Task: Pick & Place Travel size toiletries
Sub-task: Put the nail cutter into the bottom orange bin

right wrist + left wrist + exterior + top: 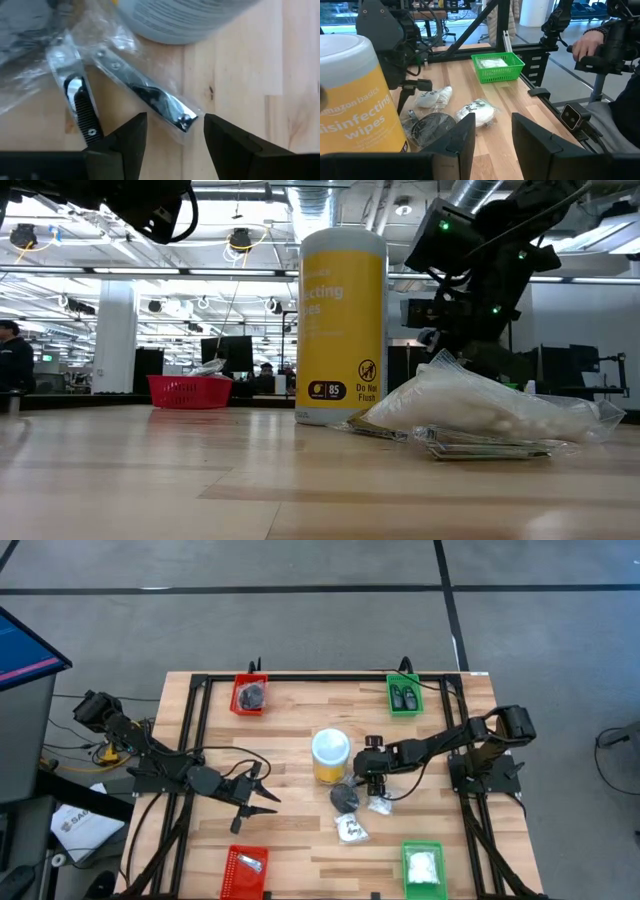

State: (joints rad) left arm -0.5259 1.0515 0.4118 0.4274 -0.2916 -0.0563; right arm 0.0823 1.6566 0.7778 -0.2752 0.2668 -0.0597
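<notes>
The right hand, fingers spread, hovers over a wrapped silvery clipper beside the yellow jar mid-desk, seemingly lining up to descend and pinch; the left hand waits released.

Wood table with a black frame along its edges. Yellow wipes jar, pale lid, upright near the centre. Four trays: red tray and green tray at the far edge, another red tray and green tray at the near edge. Left wrist view: person's hand on gear beyond the table. Low view: person far off.
</notes>
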